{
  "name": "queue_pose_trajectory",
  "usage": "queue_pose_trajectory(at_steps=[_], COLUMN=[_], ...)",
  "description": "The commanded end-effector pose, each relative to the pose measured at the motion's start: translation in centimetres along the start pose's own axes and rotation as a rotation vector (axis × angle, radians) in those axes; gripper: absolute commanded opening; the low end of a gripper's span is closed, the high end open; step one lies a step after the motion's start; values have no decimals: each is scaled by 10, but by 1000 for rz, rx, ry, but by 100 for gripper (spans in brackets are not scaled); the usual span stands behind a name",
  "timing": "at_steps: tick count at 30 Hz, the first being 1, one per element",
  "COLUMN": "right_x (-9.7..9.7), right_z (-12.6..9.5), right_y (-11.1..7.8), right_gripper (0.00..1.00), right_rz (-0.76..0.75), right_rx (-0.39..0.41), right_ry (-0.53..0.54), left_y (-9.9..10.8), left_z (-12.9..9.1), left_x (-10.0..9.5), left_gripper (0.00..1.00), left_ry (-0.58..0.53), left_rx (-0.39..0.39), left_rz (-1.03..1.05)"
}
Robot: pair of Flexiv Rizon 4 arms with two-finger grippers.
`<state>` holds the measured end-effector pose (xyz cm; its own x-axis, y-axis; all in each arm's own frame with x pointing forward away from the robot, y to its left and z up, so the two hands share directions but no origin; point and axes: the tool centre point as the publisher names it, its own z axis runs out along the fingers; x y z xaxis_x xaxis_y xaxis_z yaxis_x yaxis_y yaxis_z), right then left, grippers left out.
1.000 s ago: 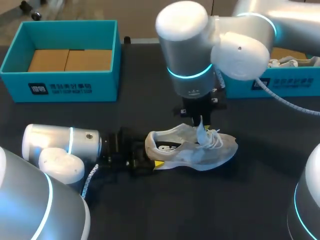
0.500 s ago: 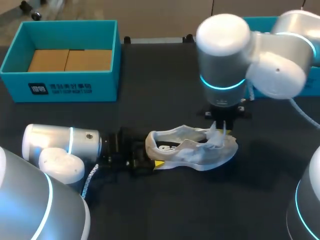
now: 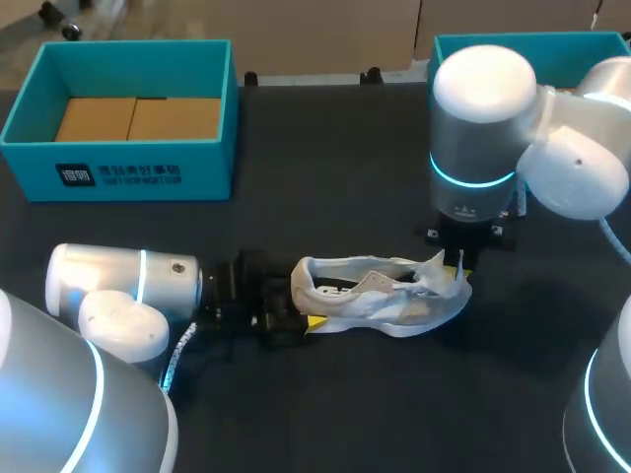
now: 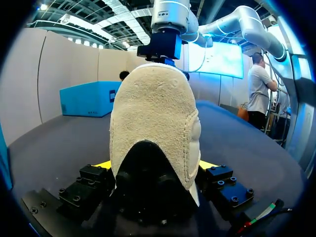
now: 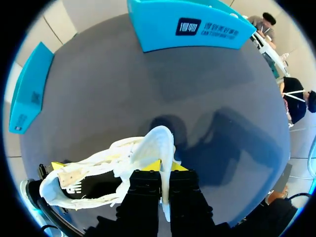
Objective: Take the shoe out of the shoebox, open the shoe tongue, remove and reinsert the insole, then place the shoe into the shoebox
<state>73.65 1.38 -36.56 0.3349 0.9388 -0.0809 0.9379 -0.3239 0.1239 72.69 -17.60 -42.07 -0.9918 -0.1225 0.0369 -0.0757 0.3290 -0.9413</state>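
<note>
Shoe [image 3: 380,296] is out of the box and on the table [image 3: 325,177], about mid-table on the near side. Heel points at the left arm, toe at the right arm's side.

Left tool [image 3: 296,320]: low to the table, coming in flat from the left. Wrist cam has the heel of the shoe [image 4: 155,108] filling the gap of the left tool [image 4: 157,165], with a yellow tip against each side of it. Fingers are closed on the heel, fairly wide apart.

Right tool [image 3: 458,261]: coming down from above at the toe end, mostly hidden under its own wrist in the head view. Its own cam is clearer. The right tool [image 5: 164,170] has its fingers nearly together with the tongue [image 5: 158,143] pinched between them, and yellow shows on either side of the fabric. The tongue [image 3: 434,268] is drawn up and out toward the toe, clear of the opening. The shoe's [image 5: 94,170] mouth is open and the dark inside shows. Loose laces lie beside the tongue.

Left shoebox [image 3: 128,108]: teal, at the far left corner, well apart from the shoe, with a cardboard insert [image 3: 138,118] on its floor.
Right shoebox [image 3: 532,44]: teal, at the far right, partly behind the right arm. Can't tell its contents.
</note>
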Motion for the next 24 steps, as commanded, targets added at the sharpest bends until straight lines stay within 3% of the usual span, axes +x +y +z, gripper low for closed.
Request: queue_pose_trajectory(at_steps=[1,4,6,7,8,9,14,24], right_x=[-5,-6,-7,-8,-8,-10,-14,1], right_z=[18,20,23,23,23,23,10,-46], right_y=[5,5,5,5,5,5,7,20], right_gripper=[37,47,78,83,96,100,100,100], right_rz=[-2,7,7,6,4,5,7,-68], right_rx=[8,13,22,25,26,25,2,-121], right_ry=[-5,-20,-37,-45,-51,-52,-77,-55], left_y=[5,5,5,5,5,5,5,5], left_z=[-2,-2,-2,-2,-2,-2,-2,-2], left_x=[1,1,1,1,1,1,1,1], left_gripper=[0,0,0,0,0,0,0,0], left_ry=[-3,-3,-3,-3,-3,-3,-3,-3], left_rx=[-2,-2,-2,-2,-2,-2,-2,-2], left_rz=[-1,-1,-1,-1,-1,-1,-1,-1])
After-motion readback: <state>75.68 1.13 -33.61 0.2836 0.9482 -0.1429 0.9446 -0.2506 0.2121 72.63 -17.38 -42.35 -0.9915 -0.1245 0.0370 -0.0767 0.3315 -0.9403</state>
